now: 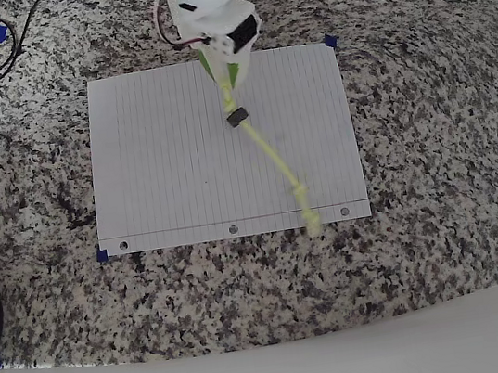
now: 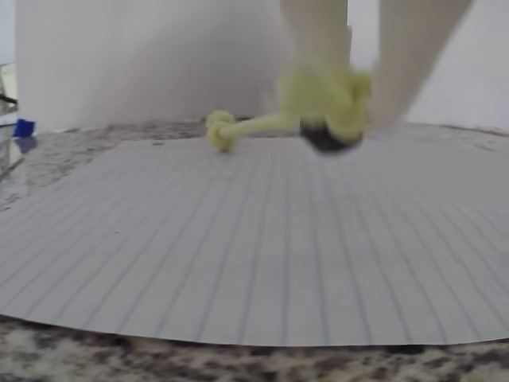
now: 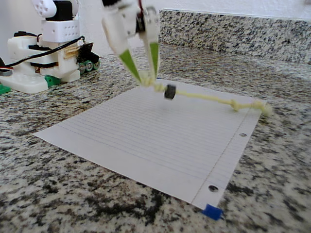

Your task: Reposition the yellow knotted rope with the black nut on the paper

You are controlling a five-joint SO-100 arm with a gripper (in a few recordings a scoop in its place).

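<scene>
The pale yellow-green knotted rope (image 1: pixel 266 146) runs diagonally across the white lined paper (image 1: pixel 161 162), its far end raised off the sheet, its knotted near end over the punched-hole edge. The small black nut (image 1: pixel 237 117) sits threaded near the raised end, above the paper

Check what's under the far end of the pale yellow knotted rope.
The pale yellow knotted rope's frayed far end overhangs the white lined paper's punched edge onto the speckled granite counter. Its other end is hidden between the gripper's green fingertips.
</scene>
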